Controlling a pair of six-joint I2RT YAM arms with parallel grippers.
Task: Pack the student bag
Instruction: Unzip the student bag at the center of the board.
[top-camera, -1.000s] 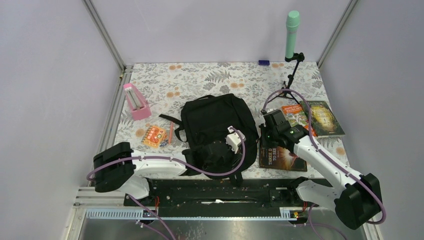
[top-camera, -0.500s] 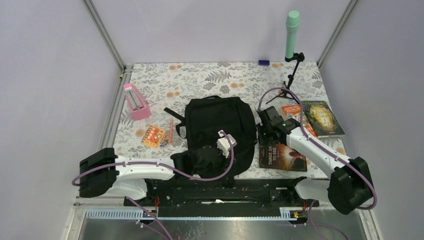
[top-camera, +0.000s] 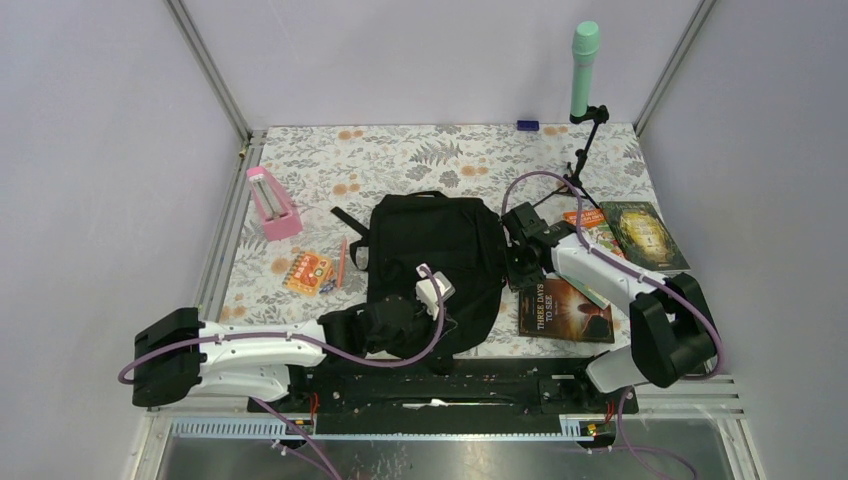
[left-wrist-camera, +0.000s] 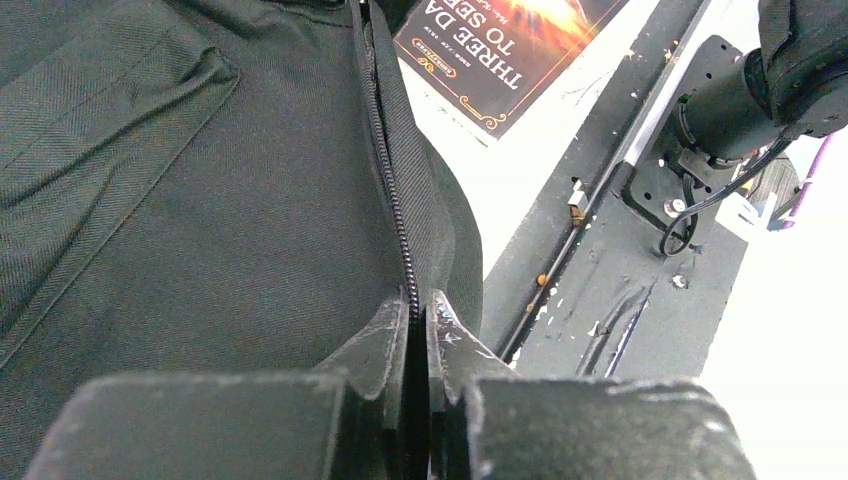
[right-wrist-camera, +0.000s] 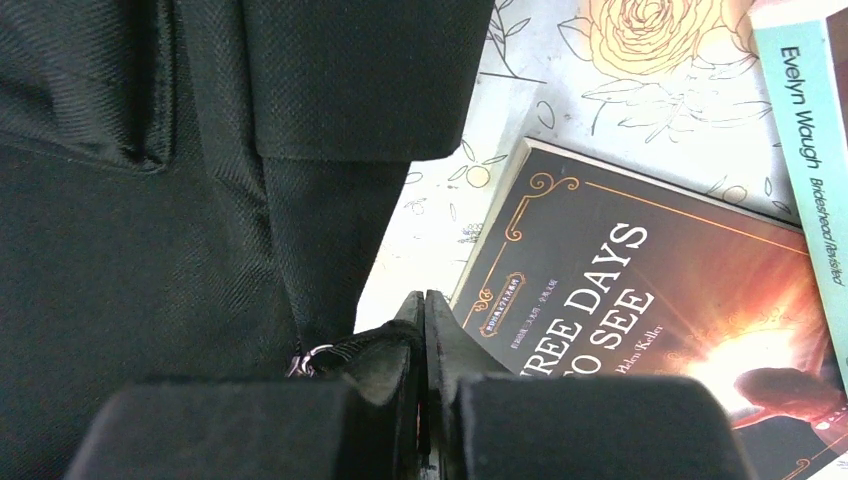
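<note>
The student bag (top-camera: 435, 255), a large black backpack, lies flat in the middle of the floral table. My left gripper (top-camera: 400, 318) is at its near edge. In the left wrist view the gripper (left-wrist-camera: 418, 312) is shut on the bag's zip seam (left-wrist-camera: 385, 170). My right gripper (top-camera: 516, 268) is at the bag's right edge. In the right wrist view it (right-wrist-camera: 422, 305) is shut on a black zip pull tab (right-wrist-camera: 345, 350) with a metal ring, and black bag fabric (right-wrist-camera: 120, 230) fills the left of the view.
A dark book, "Three Days to See" (top-camera: 565, 310), lies just right of the bag, with an orange book (top-camera: 590, 222) and a green book (top-camera: 648, 235) beyond it. A pink case (top-camera: 272, 203), an orange box (top-camera: 308, 272) and a pencil (top-camera: 341, 262) lie to the left. A stand with a green cylinder (top-camera: 583, 70) is at the back right.
The bag has stayed in about the same place. My left arm has swung left. My right gripper has moved lower at the bag's right edge.
</note>
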